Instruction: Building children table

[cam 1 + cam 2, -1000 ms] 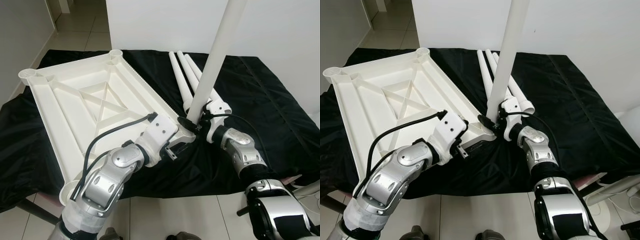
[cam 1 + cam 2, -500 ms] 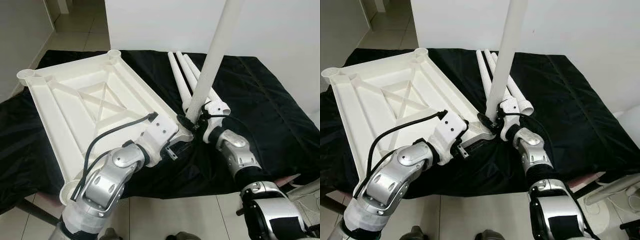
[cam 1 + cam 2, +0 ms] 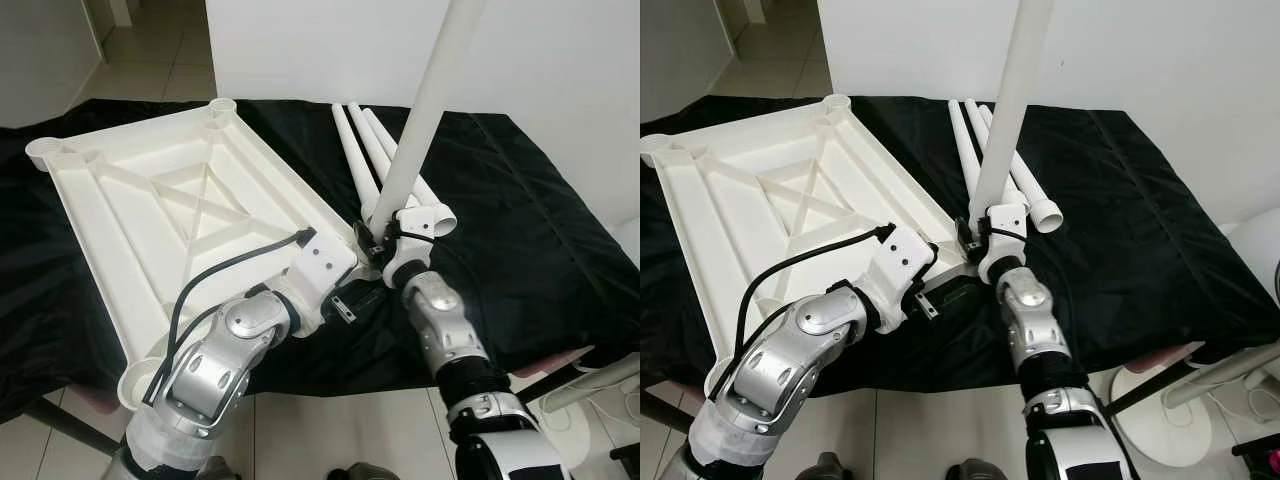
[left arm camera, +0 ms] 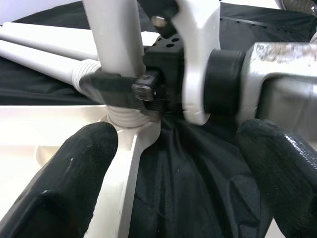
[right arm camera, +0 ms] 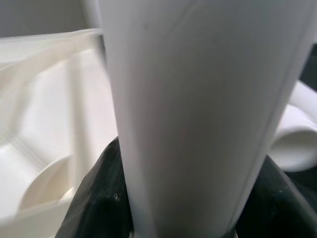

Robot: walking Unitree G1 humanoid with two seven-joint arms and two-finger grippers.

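A white plastic tabletop point(image 3: 150, 200) lies upside down on a black cloth, its ribs and corner sockets facing up. My right gripper point(image 3: 372, 240) is shut on a white table leg point(image 3: 425, 110), low on its shaft. It holds the leg upright with the threaded end at the tabletop's near right corner socket point(image 4: 131, 121). My left gripper point(image 4: 178, 183) is open just in front of that corner, its fingers point(image 4: 74, 168) spread wide with only cloth and the corner's edge between them. Three more white legs point(image 3: 365, 150) lie side by side on the cloth behind.
The black cloth point(image 3: 520, 200) covers a low table whose front edge runs just below my arms. A white wall point(image 3: 560, 60) stands behind, with tiled floor at the far left. A white stand base point(image 3: 1185, 410) sits on the floor at the near right.
My right forearm has swung in from the right until it stands almost straight below the leg. The leg stays upright at the same corner. The view has shifted a little.
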